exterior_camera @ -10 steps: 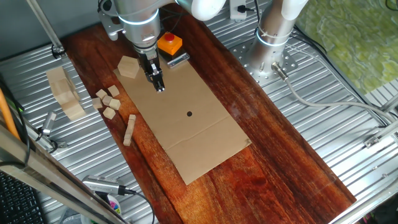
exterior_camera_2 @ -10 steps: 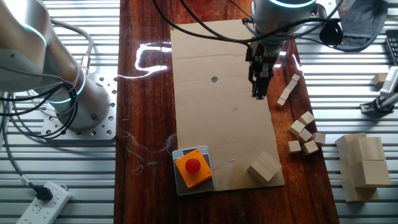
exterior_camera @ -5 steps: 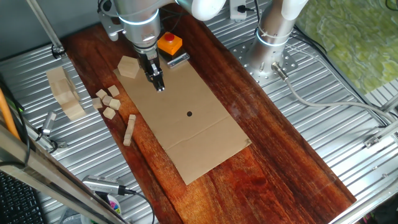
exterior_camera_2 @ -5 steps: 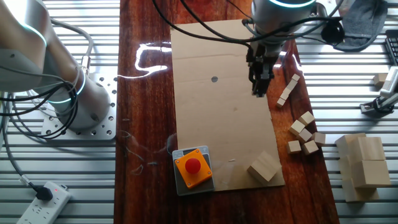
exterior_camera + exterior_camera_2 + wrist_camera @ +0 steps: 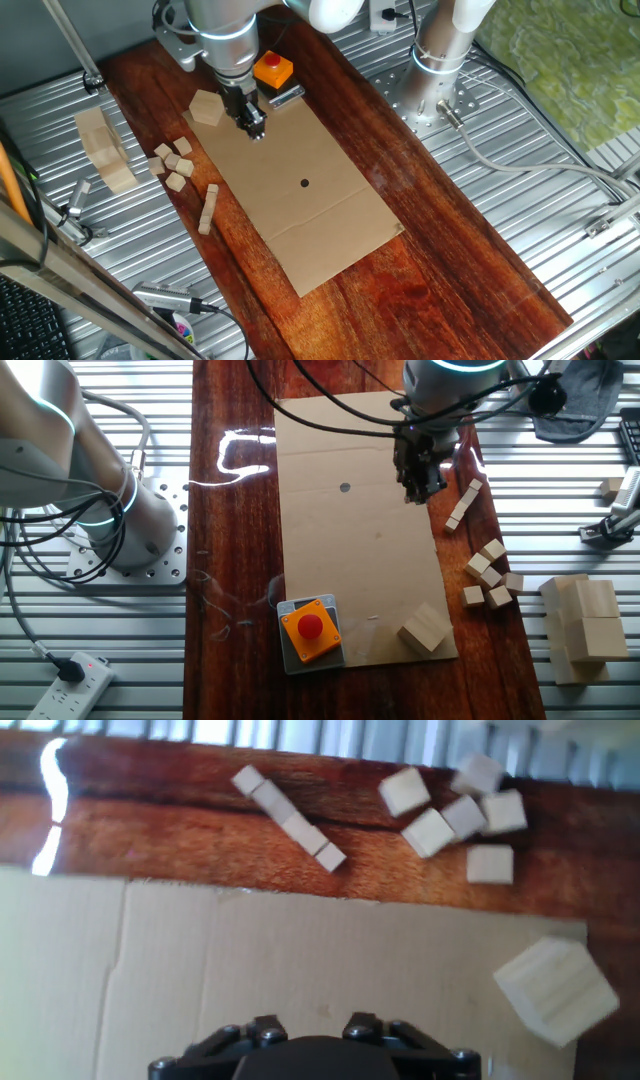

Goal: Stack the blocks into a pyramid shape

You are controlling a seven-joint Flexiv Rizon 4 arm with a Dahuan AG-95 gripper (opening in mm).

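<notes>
Several tiny pale wooden cubes lie loose on the dark wood left of the cardboard: a cluster (image 5: pixel 172 162) and a short row laid end to end (image 5: pixel 208 208). The other fixed view shows the cluster (image 5: pixel 490 575) and the row (image 5: pixel 461 507). The hand view shows the row (image 5: pixel 290 818) and the cluster (image 5: pixel 450 815). My gripper (image 5: pixel 251 127) hangs over the cardboard's far left part, right of the cubes and apart from them. Its fingers look partly open with nothing between them (image 5: pixel 418 485). Its base and fingers show in the hand view.
A cardboard sheet (image 5: pixel 310 200) covers the board's middle. A hexagonal wooden piece (image 5: pixel 207 107) sits at its far corner. A red button on an orange box (image 5: pixel 272 68) stands behind it. A big pale slab block (image 5: pixel 105 150) lies on the metal at left.
My gripper has turned a little. The cubes have not moved.
</notes>
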